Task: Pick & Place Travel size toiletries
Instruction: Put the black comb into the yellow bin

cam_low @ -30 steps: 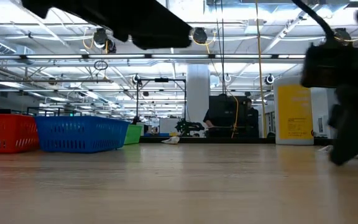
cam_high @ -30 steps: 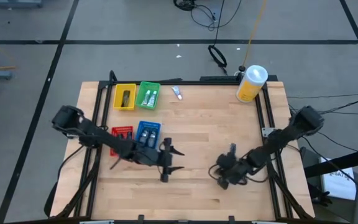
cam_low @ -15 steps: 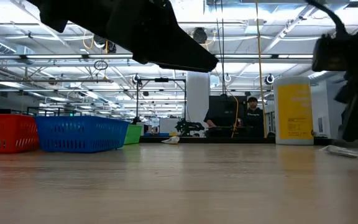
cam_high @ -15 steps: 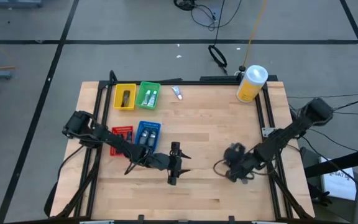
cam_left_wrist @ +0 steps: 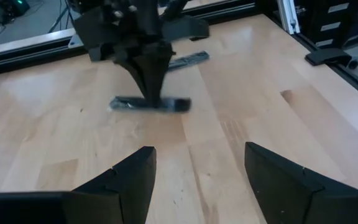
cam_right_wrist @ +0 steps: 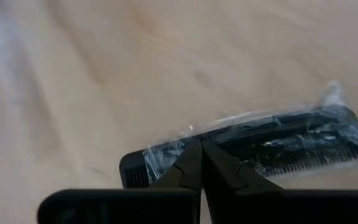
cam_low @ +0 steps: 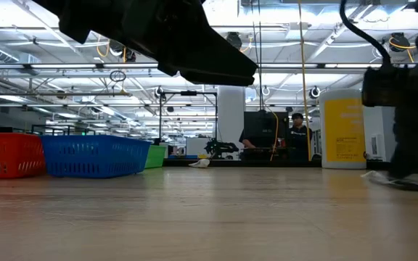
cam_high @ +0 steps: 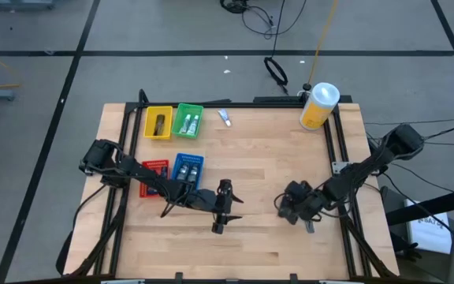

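Grey floor (cam_high: 38, 87) crossed by dark lines surrounds the wooden tabletop (cam_high: 266, 158) (cables (cam_high: 251, 12) lie loose). Ceiling lights (cam_low: 115, 47) glow; a person (cam_low: 296, 134) stands behind.

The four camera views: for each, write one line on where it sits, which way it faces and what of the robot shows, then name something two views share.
High view: above, looking straight down on the table, both arms, left gripper open, right gripper.
Low view: table height, looking level into the room; both arms enter from above.
Left wrist view: past its open fingers at the right gripper.
Right wrist view: down its shut fingertips onto a wrapped black comb.
Shared: both wrist views show that comb.
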